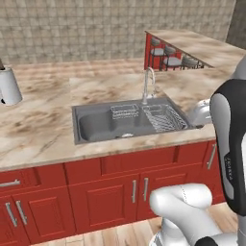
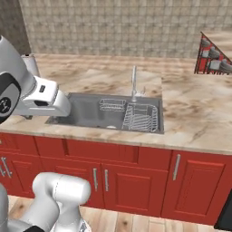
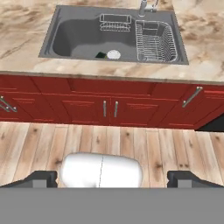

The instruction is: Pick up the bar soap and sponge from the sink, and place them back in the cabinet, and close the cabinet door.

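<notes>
The grey steel sink lies at the top of the hand view, set in the marble counter. On its floor, just left of the round white drain, lies the dark green sponge. The bar soap is hidden from me. My gripper is open, its two dark fingertips far apart. It hangs well back from the counter's front, looking down over the floor and the sink, with nothing between its fingers. The cabinet and the cabinet door are in view.
Wire racks fill the sink's right half, with a chrome tap behind. Red base cupboards run under the counter. A white paper towel roll stands far left. A raised marble counter with stools is at the back right.
</notes>
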### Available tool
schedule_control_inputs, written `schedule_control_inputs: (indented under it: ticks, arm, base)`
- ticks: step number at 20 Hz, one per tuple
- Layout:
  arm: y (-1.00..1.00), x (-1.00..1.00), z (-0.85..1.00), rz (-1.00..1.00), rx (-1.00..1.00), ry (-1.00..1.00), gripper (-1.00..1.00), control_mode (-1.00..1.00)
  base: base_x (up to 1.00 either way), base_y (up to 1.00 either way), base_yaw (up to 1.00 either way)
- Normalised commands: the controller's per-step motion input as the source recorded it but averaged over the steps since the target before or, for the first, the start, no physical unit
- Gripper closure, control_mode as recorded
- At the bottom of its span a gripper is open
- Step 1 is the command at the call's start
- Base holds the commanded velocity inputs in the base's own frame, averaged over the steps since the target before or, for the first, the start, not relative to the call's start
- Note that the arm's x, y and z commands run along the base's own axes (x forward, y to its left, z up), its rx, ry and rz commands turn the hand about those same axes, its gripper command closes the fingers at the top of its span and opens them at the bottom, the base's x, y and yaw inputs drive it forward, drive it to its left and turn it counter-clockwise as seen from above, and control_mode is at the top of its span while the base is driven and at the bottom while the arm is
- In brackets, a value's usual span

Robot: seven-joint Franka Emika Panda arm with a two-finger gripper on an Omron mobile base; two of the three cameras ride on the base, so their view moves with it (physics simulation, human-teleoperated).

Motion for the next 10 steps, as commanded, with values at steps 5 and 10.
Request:
schedule_control_inputs:
  ticks: [5, 10]
  arm:
    - [0.0, 0.0, 0.0, 0.0, 0.0, 0.0, -1.0, 1.0]
    - [0.0, 0.0, 0.0, 0.0, 0.0, 0.0, -1.0, 1.0]
  base:
    - [0.64, 0.15, -0.04]
    - [0.48, 0.0, 0.02]
